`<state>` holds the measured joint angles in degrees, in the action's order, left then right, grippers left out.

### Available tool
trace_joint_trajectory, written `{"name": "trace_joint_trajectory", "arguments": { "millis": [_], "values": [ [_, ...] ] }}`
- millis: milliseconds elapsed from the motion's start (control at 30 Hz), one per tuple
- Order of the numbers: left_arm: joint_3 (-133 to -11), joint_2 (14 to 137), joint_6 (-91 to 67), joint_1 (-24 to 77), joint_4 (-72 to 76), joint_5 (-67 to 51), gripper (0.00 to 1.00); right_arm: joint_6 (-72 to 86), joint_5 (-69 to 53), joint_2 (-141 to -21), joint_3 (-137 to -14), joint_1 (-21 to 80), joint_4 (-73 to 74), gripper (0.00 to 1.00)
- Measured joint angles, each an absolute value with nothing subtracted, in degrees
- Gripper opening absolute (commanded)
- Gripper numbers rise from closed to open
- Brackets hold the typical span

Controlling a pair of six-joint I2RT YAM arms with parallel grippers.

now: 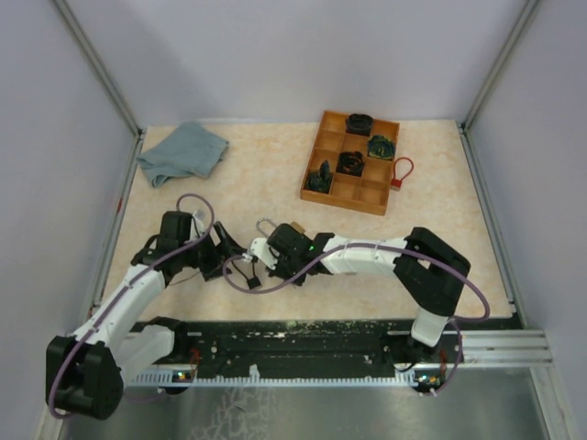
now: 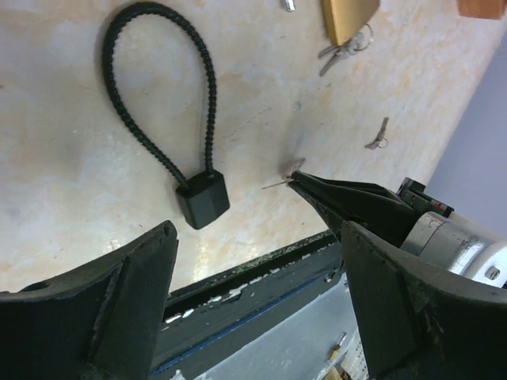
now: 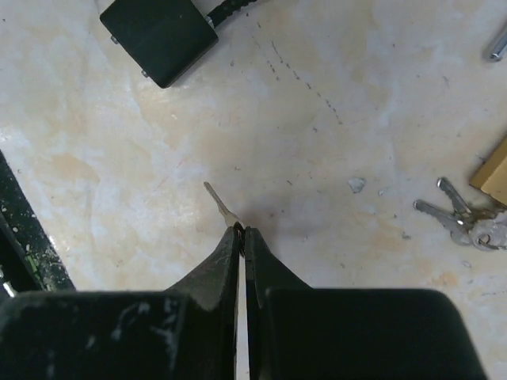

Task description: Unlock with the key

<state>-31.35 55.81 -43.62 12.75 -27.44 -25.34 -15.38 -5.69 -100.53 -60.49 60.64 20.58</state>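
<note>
One small silver key [image 3: 218, 202], head pinched in closed right gripper [image 3: 241, 231], blade projecting, near black cable padlock [image 3: 158, 36]; arm stretched low; left gripper [image 2: 257, 237] spread wide, empty, near padlock.

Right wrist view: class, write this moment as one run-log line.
right gripper: shut on key | left gripper: open, empty | cable lock: on table, unheld

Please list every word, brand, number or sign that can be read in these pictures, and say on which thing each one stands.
No text can be read.
Black cable lock: its body is plain, with no marking visible.
Brass padlock: cut off by the picture's edge, nothing legible.
Bunch of keys: too small to read any stamp.
Single key in the right tool: too small and blurred.
</note>
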Motion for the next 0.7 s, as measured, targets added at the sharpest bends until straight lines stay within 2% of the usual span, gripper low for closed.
{"name": "trace_joint_trajectory", "arguments": {
  "millis": [333,633,700],
  "values": [
    [-28.23,52.31,-43.46,15.90,-15.84,-32.80,0.80,-14.28,-3.55,-87.55,-52.86,60.31,18.15,0.00],
    [-24.12,46.09,-40.32,31.00,2.00,-30.17,0.80,-12.38,3.88,-72.51,-46.28,59.53,12.25,0.00],
    [-24.12,46.11,-38.35,33.47,5.52,-28.88,0.77,-12.40,5.82,-69.08,-44.88,59.48,11.29,0.00]
  ]
}}
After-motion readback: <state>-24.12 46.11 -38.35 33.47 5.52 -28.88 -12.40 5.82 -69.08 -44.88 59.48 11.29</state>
